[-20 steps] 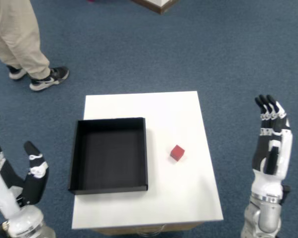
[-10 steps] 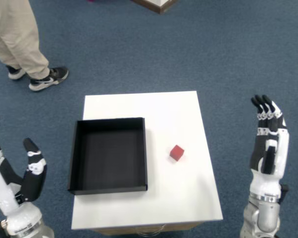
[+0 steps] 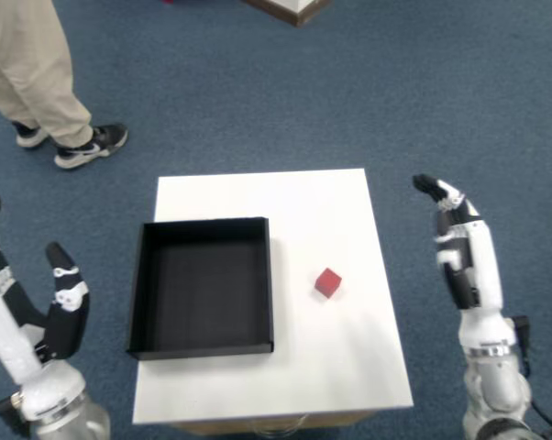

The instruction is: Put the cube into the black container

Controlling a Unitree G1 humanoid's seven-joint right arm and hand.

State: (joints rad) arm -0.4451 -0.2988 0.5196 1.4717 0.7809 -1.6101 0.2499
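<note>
A small red cube (image 3: 327,282) lies on the white table (image 3: 303,197), right of the black container (image 3: 203,287), which sits empty on the table's left half. My right hand (image 3: 458,243) hovers off the table's right edge, fingers stretched and pointing up-left, holding nothing. It is well to the right of the cube and apart from it. The left hand (image 3: 33,307) is raised at the lower left, off the table, also empty.
A person's legs in beige trousers and dark sneakers (image 3: 91,145) stand on the blue carpet at the upper left. A piece of furniture (image 3: 290,7) shows at the top edge. The table is small, with carpet on all sides.
My right hand has moved left toward the table and turned, so its fingers now lean up-left instead of pointing straight up. The cube and container have not moved.
</note>
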